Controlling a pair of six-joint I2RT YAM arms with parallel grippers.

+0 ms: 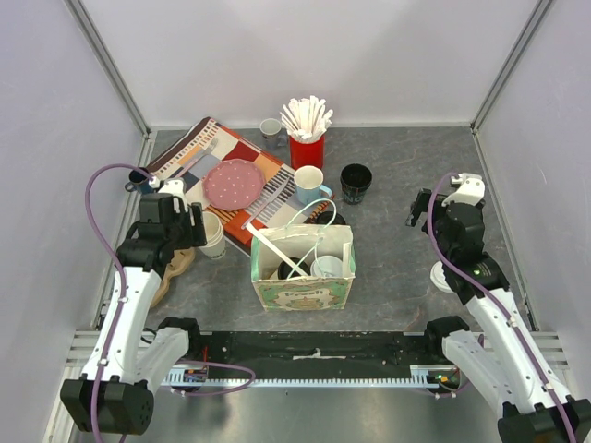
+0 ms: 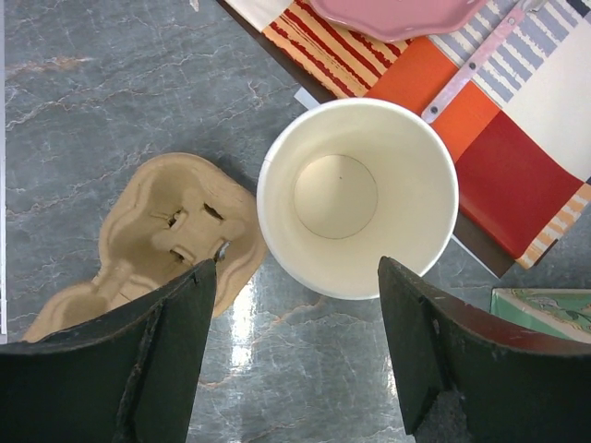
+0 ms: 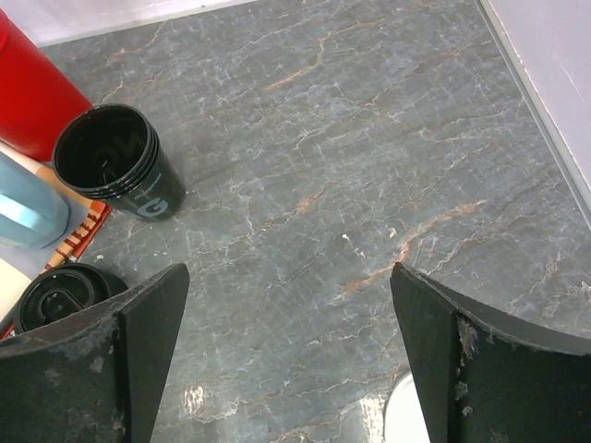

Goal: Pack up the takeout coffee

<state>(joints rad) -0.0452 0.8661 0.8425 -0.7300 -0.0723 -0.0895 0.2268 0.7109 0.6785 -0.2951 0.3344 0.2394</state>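
Observation:
A paper bag (image 1: 303, 288) stands open at the table's middle. Inside it I see a white round lid or cup (image 1: 328, 268) and a dark round cup top (image 1: 289, 270). A black-lidded cup (image 1: 331, 220) stands just behind the bag and also shows in the right wrist view (image 3: 57, 295). A loose white lid (image 1: 442, 276) lies by the right arm. My left gripper (image 1: 199, 226) is open and empty, just short of an empty white paper cup (image 2: 356, 197). My right gripper (image 3: 288, 277) is open and empty over bare table.
A cardboard cup carrier (image 2: 157, 235) lies left of the empty cup. On and around the striped placemat (image 1: 268, 175) are a pink plate (image 1: 234, 183), a light-blue mug (image 1: 309, 184), a glossy black mug (image 3: 115, 161) and a red cup of stirrers (image 1: 307, 138).

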